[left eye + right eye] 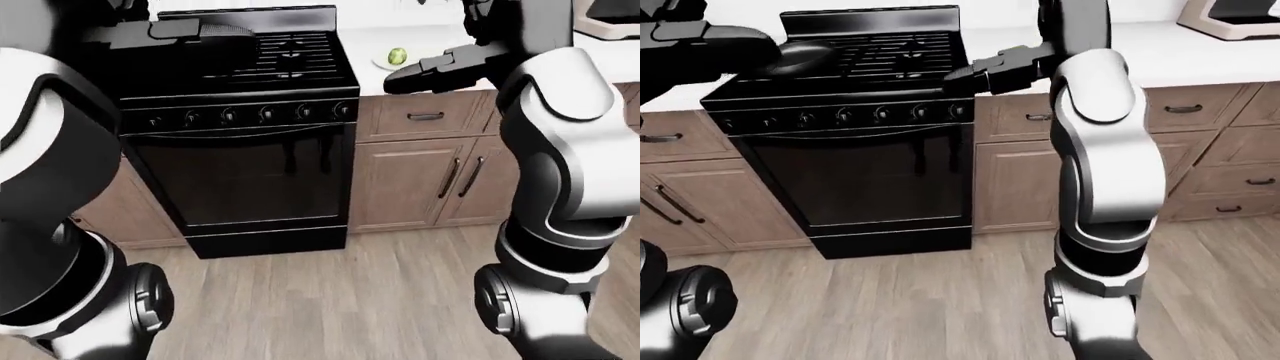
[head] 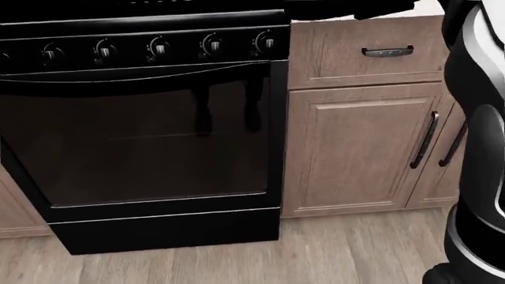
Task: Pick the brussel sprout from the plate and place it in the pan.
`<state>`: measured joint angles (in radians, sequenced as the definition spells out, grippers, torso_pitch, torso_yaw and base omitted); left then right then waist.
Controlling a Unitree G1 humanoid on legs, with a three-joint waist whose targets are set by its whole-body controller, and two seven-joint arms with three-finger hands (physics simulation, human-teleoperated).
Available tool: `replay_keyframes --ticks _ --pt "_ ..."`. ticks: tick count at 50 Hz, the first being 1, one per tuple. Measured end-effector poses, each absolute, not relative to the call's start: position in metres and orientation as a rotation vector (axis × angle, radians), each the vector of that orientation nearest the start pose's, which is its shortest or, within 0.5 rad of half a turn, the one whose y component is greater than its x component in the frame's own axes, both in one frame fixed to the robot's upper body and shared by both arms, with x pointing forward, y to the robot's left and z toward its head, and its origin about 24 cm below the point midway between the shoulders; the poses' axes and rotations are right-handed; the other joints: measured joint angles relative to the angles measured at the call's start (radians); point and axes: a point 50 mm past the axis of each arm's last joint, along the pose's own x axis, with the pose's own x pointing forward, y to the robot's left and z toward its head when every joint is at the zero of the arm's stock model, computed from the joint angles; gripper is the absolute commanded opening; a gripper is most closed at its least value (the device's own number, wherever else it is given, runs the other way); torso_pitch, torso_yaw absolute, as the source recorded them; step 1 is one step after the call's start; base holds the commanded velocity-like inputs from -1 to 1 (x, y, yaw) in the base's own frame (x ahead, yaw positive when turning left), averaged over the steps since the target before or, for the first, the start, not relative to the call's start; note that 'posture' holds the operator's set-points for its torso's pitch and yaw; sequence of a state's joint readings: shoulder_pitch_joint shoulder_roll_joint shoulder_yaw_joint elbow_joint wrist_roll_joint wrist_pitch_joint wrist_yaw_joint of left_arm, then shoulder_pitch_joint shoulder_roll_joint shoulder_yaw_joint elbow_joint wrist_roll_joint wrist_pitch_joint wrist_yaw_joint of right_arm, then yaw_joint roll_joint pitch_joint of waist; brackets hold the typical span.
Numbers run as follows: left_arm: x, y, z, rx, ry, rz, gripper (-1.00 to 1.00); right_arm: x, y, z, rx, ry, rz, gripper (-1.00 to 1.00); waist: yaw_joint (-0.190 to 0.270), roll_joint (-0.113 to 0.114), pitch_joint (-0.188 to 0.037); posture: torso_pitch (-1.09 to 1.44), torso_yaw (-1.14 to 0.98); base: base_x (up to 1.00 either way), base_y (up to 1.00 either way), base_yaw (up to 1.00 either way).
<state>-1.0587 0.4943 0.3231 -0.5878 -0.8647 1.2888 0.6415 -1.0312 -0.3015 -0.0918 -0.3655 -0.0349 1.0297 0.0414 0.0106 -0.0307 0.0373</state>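
Note:
The green brussel sprout (image 1: pixel 397 55) sits on a pale plate (image 1: pixel 381 62) on the white counter, just right of the black stove (image 1: pixel 280 52), in the left-eye view. My right hand (image 1: pixel 410 76) hovers open just below and right of the plate, fingers stretched flat toward the left and apart from the sprout. The same hand shows in the right-eye view (image 1: pixel 975 75). My left hand (image 1: pixel 215 31) is raised over the stove's left burners, open and holding nothing. I cannot make out the pan; the left hand and arm hide that part of the stovetop.
The head view looks down at the oven door (image 2: pixel 142 136), its knobs (image 2: pixel 158 46) and the wooden cabinets (image 2: pixel 355 148) with a drawer handle (image 2: pixel 386 52). A white appliance (image 1: pixel 1230 19) stands on the counter at the top right. Wood floor (image 1: pixel 330 300) lies below.

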Motion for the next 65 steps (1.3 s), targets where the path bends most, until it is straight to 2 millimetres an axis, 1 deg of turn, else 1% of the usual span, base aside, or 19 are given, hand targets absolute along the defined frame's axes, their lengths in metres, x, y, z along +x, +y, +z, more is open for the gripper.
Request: replay_keyframes --ticks 2,6,17,21,23,26,29,32,34,36,38,41,49,51,53,55,59,62,65 --pt "0.25 0.169 0.354 -0.023 -0.382 0.061 1.0 0.302 -0.152 0.335 -0.24 -0.383 -0.042 1.0 -0.008 0.015 0.009 0.0 0.0 0.0 -0.21 0.0" --pt "0.25 0.165 0.353 -0.011 -0.372 0.029 1.0 0.305 -0.157 0.333 -0.238 -0.361 -0.077 1.0 -0.004 0.008 0.007 0.0 0.0 0.0 -0.22 0.0" --pt "0.25 0.167 0.354 -0.017 -0.377 0.042 1.0 0.306 -0.152 0.331 -0.248 -0.357 -0.054 1.0 0.003 0.059 0.017 0.0 0.0 0.0 -0.22 0.0" --pt "0.249 0.167 0.356 -0.018 -0.385 0.043 1.0 0.304 -0.149 0.334 -0.251 -0.369 -0.044 1.0 -0.003 0.091 0.018 0.0 0.0 0.0 -0.22 0.0" --pt "0.249 0.169 0.354 -0.021 -0.38 0.055 1.0 0.305 -0.145 0.331 -0.254 -0.361 -0.027 1.0 0.005 0.075 0.024 0.0 0.0 0.0 -0.22 0.0" --pt "0.251 0.172 0.353 -0.022 -0.369 0.073 1.0 0.307 -0.141 0.328 -0.261 -0.343 -0.002 1.0 -0.001 0.095 0.008 0.0 0.0 0.0 -0.24 0.0" --pt "0.248 0.171 0.357 -0.024 -0.395 0.065 1.0 0.306 -0.144 0.332 -0.258 -0.362 -0.016 1.0 -0.006 0.083 0.003 0.0 0.0 0.0 -0.29 0.0" --pt "0.247 0.171 0.358 -0.027 -0.405 0.062 1.0 0.303 -0.146 0.335 -0.257 -0.385 -0.029 1.0 -0.004 0.056 0.007 0.0 0.0 0.0 -0.32 0.0" --pt "0.248 0.171 0.357 -0.027 -0.4 0.067 1.0 0.304 -0.144 0.335 -0.26 -0.385 -0.025 1.0 0.002 0.028 0.007 0.0 0.0 0.0 -0.33 0.0" --pt "0.249 0.171 0.358 -0.027 -0.397 0.066 1.0 0.304 -0.144 0.335 -0.262 -0.381 -0.022 1.0 0.002 -0.016 0.0 0.0 0.0 0.0 -0.34 0.0" --pt "0.249 0.166 0.354 -0.02 -0.388 0.043 1.0 0.306 -0.149 0.33 -0.26 -0.362 -0.038 1.0 -0.013 0.006 0.013 0.0 0.0 0.0 -0.34 0.0" --pt "0.251 0.162 0.352 -0.006 -0.368 0.015 1.0 0.309 -0.153 0.327 -0.254 -0.336 -0.064 1.0 -0.012 0.016 0.016 0.0 0.0 0.0 -0.35 0.0" --pt "0.245 0.166 0.359 -0.013 -0.415 0.045 1.0 0.306 -0.147 0.332 -0.264 -0.369 -0.041 1.0 -0.002 0.108 0.021 0.0 0.0 0.0 -0.35 0.0" --pt "0.247 0.168 0.356 -0.017 -0.402 0.055 1.0 0.306 -0.144 0.329 -0.266 -0.363 -0.027 1.0 0.009 0.096 0.025 0.0 0.0 0.0 -0.35 0.0" --pt "0.249 0.17 0.354 -0.015 -0.383 0.066 1.0 0.309 -0.14 0.325 -0.27 -0.34 -0.006 1.0 0.005 0.105 0.014 0.0 0.0 0.0 -0.35 0.0" --pt "0.249 0.169 0.356 -0.015 -0.388 0.064 1.0 0.309 -0.141 0.326 -0.269 -0.337 -0.002 1.0 0.0 0.098 0.003 0.0 0.0 0.0 -0.35 0.0" --pt "0.245 0.169 0.359 -0.019 -0.412 0.059 1.0 0.305 -0.143 0.332 -0.268 -0.378 -0.02 1.0 0.002 0.047 0.011 0.0 0.0 0.0 -0.36 0.0" --pt "0.245 0.169 0.36 -0.025 -0.415 0.064 1.0 0.304 -0.143 0.333 -0.273 -0.385 -0.021 1.0 0.001 -0.014 0.001 0.0 0.0 0.0 -0.36 0.0" --pt "0.248 0.162 0.353 -0.005 -0.386 0.025 1.0 0.307 -0.151 0.327 -0.264 -0.351 -0.055 1.0 -0.01 0.004 0.015 0.0 0.0 0.0 -0.36 0.0"
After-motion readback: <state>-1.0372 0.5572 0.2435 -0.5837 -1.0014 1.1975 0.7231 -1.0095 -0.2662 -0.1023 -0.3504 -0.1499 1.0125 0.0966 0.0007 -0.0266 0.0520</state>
